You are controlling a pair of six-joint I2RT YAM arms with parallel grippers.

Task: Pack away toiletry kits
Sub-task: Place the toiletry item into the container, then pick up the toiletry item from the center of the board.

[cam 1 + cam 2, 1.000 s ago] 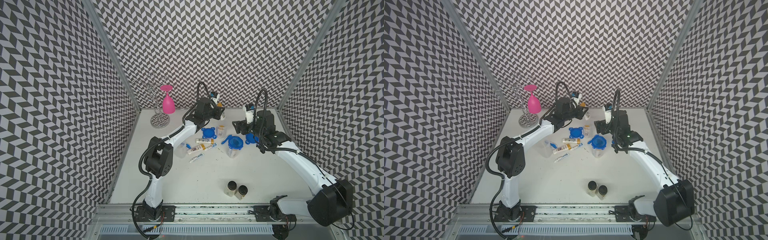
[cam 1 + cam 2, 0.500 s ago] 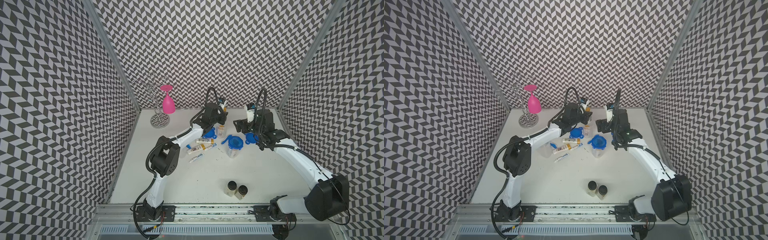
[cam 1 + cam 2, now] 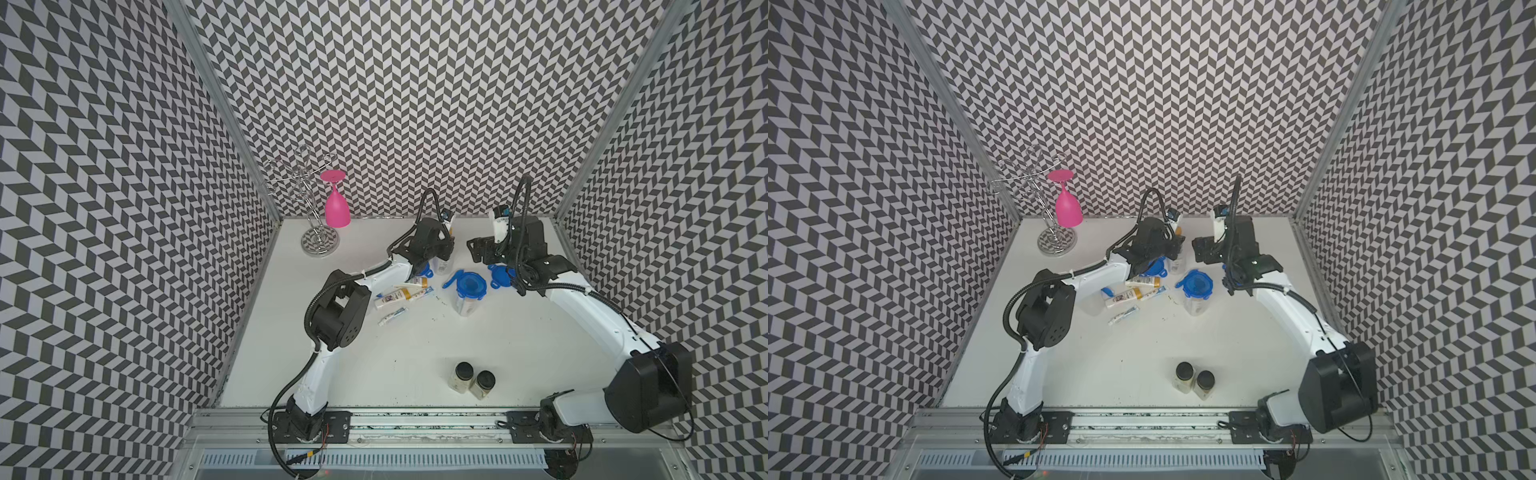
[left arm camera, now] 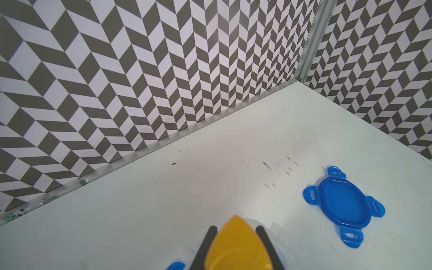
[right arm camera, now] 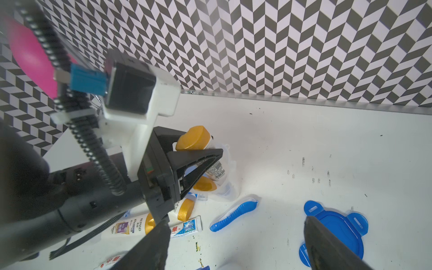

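My left gripper (image 3: pixel 444 248) is shut on a small white bottle; its gold cap (image 4: pixel 236 245) fills the gap between the black fingers. The bottle (image 5: pixel 195 138) hangs partly inside an open clear tub (image 5: pixel 225 187) that holds another gold-capped bottle. My right gripper (image 5: pixel 236 243) stands open and empty a little to the right, above a blue toothbrush (image 5: pixel 233 214). In both top views a closed tub with a blue lid (image 3: pixel 471 286) stands beside it. Two more bottles (image 3: pixel 392 297) and toothpaste tubes (image 3: pixel 390 318) lie on the table under the left forearm.
A loose blue lid (image 4: pixel 343 205) lies right of the open tub and another lid (image 3: pixel 424 272) sits under the left wrist. Two black-capped jars (image 3: pixel 471 376) stand near the front edge. A pink wine glass (image 3: pixel 336 203) hangs on a wire rack (image 3: pixel 316 232) at the back left.
My left gripper has lowered the gold-capped bottle partly into the open tub. The right arm has barely moved.
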